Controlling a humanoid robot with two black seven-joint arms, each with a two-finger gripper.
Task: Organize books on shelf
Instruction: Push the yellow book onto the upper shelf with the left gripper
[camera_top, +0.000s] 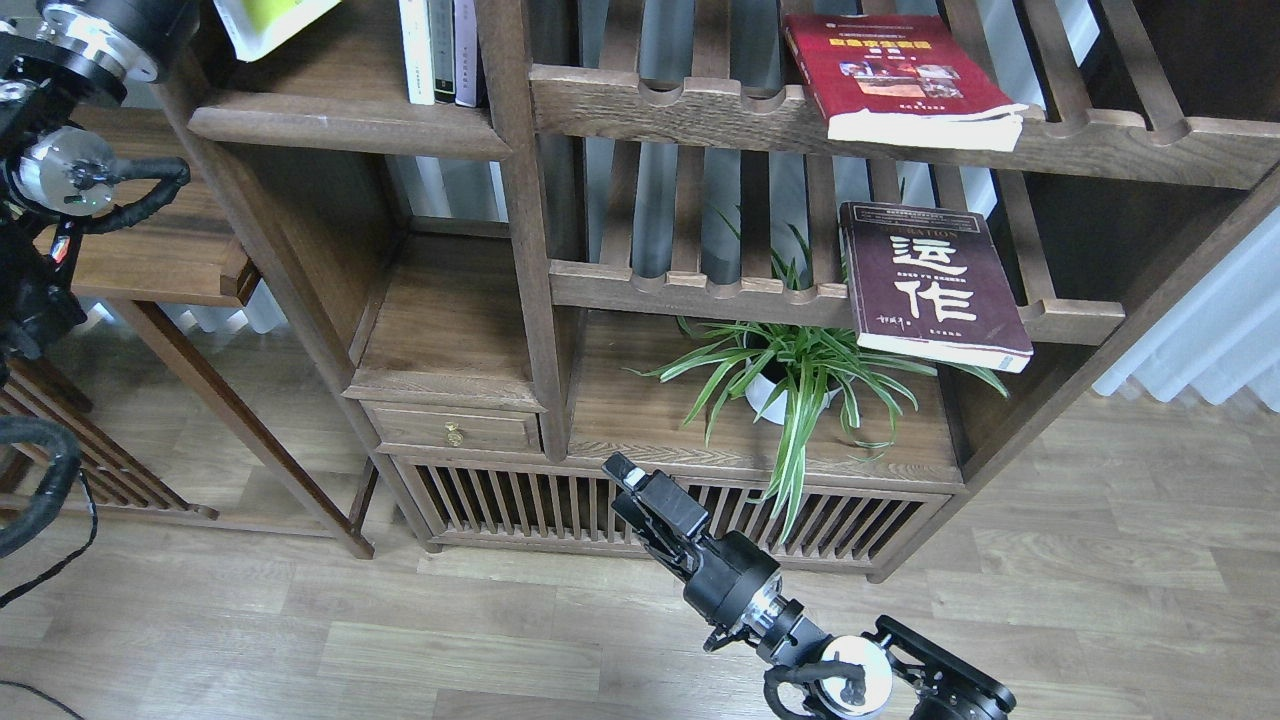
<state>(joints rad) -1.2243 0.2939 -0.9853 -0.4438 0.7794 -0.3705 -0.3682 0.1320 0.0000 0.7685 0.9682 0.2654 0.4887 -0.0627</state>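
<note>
Maroon book (932, 285) flat on the slatted rack right of the post (525, 220), spine along the depth, front edge overhanging. Red book (900, 75) on the rack above it. Yellow-green book (270, 18) left of the post held by the left tool. Right tool (632, 490) sits below-left of the maroon book, nearer arm; its jaw state cannot be told. Left tool out of sight.

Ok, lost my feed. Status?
Right gripper low, empty, state unclear. Left gripper out of view. Maroon book and red book flat on slatted racks. Plant beneath.
</note>
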